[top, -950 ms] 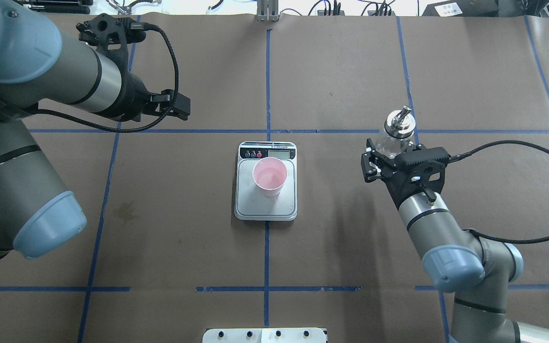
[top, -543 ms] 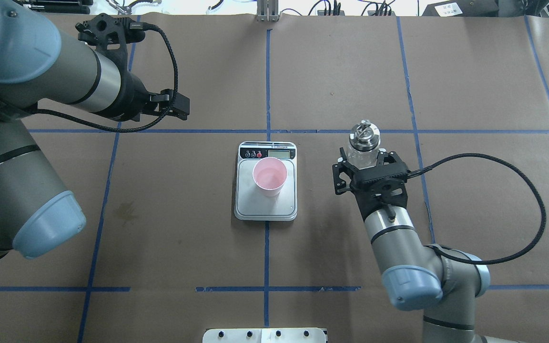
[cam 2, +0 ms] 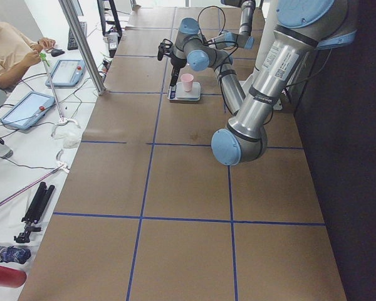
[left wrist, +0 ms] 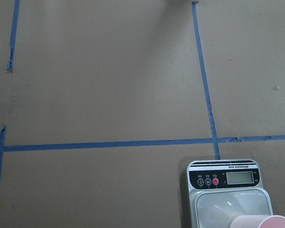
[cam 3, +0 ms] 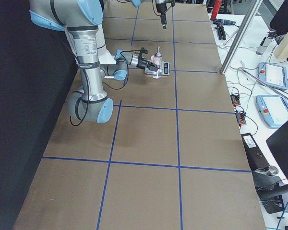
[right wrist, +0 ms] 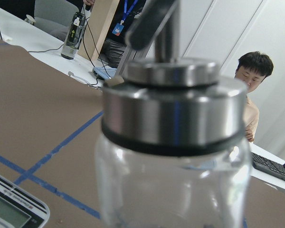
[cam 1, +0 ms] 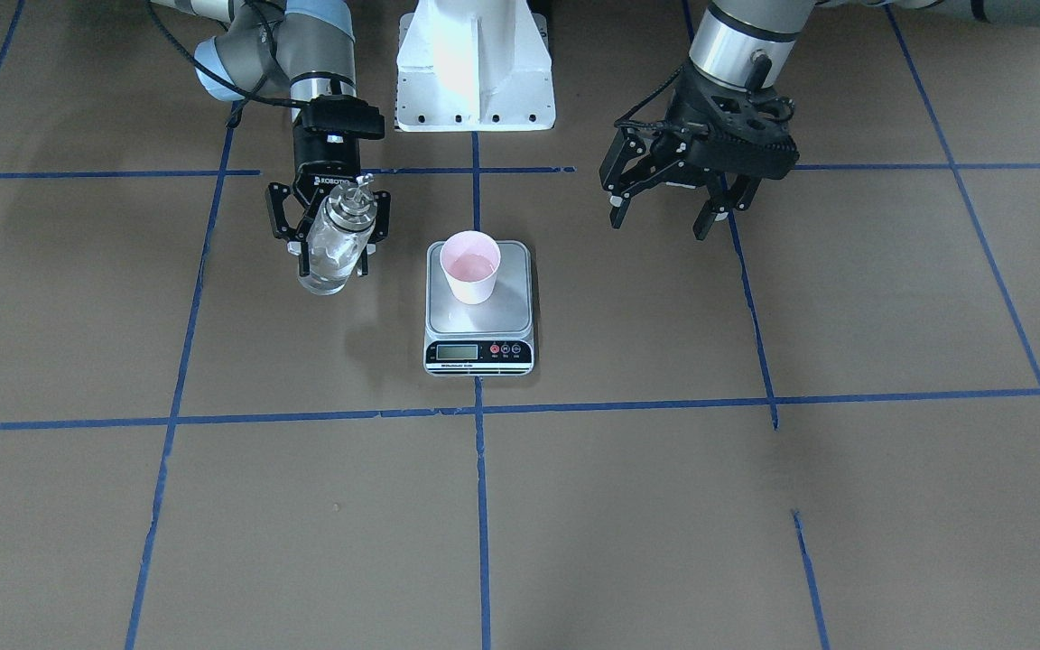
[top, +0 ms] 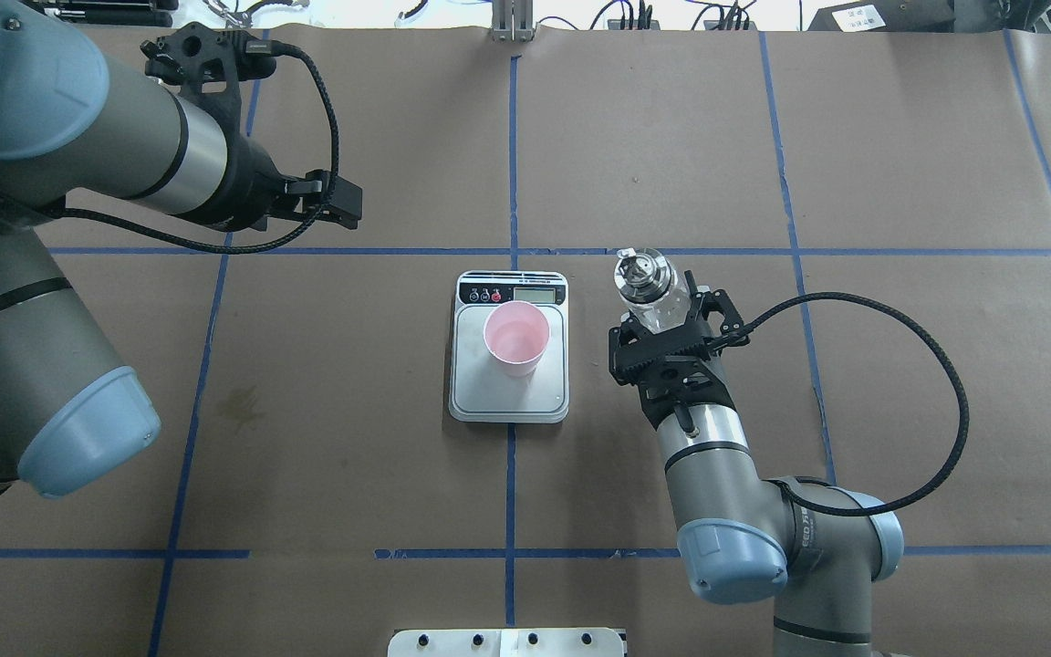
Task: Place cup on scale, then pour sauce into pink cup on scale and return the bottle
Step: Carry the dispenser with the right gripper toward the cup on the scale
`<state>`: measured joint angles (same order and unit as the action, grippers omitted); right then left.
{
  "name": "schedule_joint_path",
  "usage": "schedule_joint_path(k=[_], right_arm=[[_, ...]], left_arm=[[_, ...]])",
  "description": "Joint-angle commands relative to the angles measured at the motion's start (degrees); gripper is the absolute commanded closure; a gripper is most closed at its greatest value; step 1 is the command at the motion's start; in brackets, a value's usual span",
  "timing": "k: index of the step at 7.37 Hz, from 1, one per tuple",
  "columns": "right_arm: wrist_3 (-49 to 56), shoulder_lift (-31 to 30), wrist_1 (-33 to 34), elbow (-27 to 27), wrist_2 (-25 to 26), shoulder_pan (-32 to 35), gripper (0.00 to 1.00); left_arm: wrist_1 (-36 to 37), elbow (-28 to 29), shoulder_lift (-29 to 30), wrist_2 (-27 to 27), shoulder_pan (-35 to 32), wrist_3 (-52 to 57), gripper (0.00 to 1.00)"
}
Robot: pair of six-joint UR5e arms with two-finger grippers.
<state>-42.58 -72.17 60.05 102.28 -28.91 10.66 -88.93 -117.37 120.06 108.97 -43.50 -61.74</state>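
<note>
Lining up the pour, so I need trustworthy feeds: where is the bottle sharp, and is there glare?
Right wrist view: bottle fills the frame, spout soft, cap streaked with highlights. Overhead: cap glints, cup and scale crisp. Front-facing: glass pale with reflections. Side views: bottle too small to judge.

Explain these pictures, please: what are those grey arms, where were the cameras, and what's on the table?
These are two robot arms at a paper-covered table, each ending in a two-finger gripper. One picture looks down from behind the robot, one faces it, two look along the table from its ends, and two come from cameras on the wrists. On the table sits a kitchen scale with a pink cup standing on it. The right gripper holds a glass bottle with a metal cap, beside the scale. The left gripper hangs open and empty.
</note>
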Motion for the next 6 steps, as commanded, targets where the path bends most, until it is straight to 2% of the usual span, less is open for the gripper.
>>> schedule_joint_path(k=[1,3,5,6], right_arm=[[3.1,0.2,1.8,-2.5,0.9,-0.2,1.00],[8.6,2.1,2.7,-2.9,2.5,-0.2,1.00],[10.5,4.8,13.0,-2.9,4.3,0.2,1.00],[12.1,5.5,15.3,-3.0,4.4,0.3,1.00]], left_arm=[[0.0,0.0,-0.1,-0.1,-0.1,0.1,0.01],[0.0,-0.5,-0.6,-0.2,-0.5,1.9,0.01],[0.0,-2.2,-2.9,-0.2,-0.5,3.5,0.01],[0.0,-2.2,-2.9,-0.2,-0.5,3.5,0.01]])
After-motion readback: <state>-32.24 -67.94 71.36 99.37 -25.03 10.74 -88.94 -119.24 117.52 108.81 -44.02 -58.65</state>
